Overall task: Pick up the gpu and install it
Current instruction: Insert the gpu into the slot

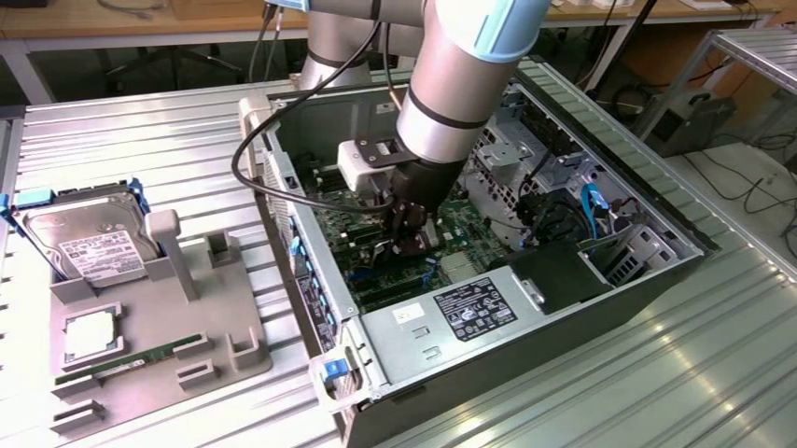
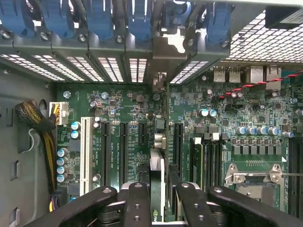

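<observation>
Installing step was in hand: your gripper (image 2: 158,201) sat clamped on the gpu (image 2: 157,177) edge-on, inside the case (image 1: 648,219) over the mobo (image 2: 123,109). Next move needed card aligned w/ slot (image 2: 176,142), bracket (image 2: 163,52) at rear.

Silver-grey arm (image 1: 449,84), pale blue joint caps, black cable, black claw (image 1: 409,245).
</observation>
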Controlling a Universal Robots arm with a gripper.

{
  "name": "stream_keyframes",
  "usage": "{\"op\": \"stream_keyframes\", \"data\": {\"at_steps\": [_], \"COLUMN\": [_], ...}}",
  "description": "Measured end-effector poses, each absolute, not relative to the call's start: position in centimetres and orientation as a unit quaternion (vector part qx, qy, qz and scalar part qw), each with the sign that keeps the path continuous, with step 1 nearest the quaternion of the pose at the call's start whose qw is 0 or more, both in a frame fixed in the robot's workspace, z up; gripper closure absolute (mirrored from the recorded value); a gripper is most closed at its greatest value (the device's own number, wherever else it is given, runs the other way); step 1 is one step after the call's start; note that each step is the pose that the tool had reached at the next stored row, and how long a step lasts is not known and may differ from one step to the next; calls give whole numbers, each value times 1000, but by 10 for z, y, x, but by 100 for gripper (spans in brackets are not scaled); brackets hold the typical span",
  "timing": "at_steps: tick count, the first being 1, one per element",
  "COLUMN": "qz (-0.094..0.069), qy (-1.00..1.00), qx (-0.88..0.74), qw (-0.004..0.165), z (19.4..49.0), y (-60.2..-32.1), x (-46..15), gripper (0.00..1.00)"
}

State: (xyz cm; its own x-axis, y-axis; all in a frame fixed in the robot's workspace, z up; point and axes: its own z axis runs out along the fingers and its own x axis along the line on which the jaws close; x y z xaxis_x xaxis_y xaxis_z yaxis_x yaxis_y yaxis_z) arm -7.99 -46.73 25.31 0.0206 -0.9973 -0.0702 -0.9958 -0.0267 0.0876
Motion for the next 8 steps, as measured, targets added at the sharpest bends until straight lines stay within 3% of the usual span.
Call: {"op": "stream_keyframes", "data": {"at_steps": [8], "qz": [-56], "qy": [-698], "qx": [714], "qw": [7], "z": [253], "y": [-467], "x": [-80], "gripper": [74]}}
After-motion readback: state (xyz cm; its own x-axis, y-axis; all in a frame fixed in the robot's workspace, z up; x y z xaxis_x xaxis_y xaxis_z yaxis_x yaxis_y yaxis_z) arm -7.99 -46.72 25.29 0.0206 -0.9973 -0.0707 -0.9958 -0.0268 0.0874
